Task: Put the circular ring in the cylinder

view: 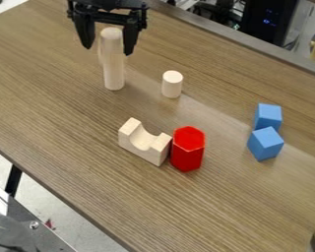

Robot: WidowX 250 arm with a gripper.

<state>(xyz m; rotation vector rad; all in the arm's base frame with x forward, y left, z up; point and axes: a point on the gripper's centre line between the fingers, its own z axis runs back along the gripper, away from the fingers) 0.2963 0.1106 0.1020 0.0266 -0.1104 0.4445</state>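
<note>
Camera view: black two-finger gripper (108, 50) at upper left, hanging over the brown wooden table (75, 118); fingers apart, one each side of the upper part of a tall, pale wooden cylinder (113, 69), which stands upright. A faint pale shape (100, 50) borders the cylinder's upper part, possibly the ring; identity uncertain. Short pale wooden cylinder (172, 85) upright nearby. Pale wooden block (147, 145), its rounded trough facing upward, just beside upright red hexagonal prism (188, 150).
</note>
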